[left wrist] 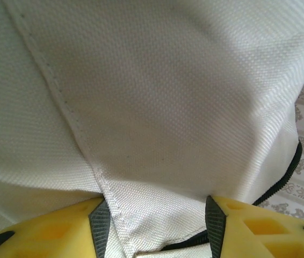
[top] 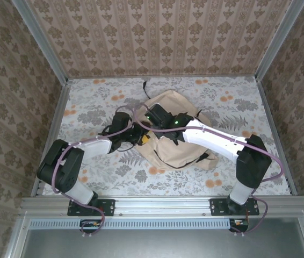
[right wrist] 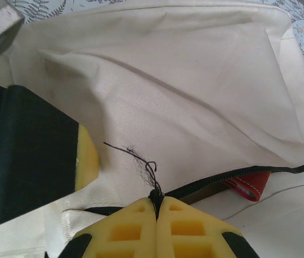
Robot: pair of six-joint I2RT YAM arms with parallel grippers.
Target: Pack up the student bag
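Reaching in from the near left, the left arm runs low over the table [top: 87,107] to the left edge of the student bag [top: 181,153]. We see the left gripper [left wrist: 157,215] about half closed, with its pads apart and the cream cloth not yet gripped. The right arm stretches leftward across the bag. The right gripper [right wrist: 156,207] is fully closed, its tips nipping a black thread [right wrist: 141,166] at the end of the zipper [right wrist: 216,188]. The bag lies flat mid-table, its long axis slanting from far left to near right and its black loop [top: 143,85] toward the far wall.
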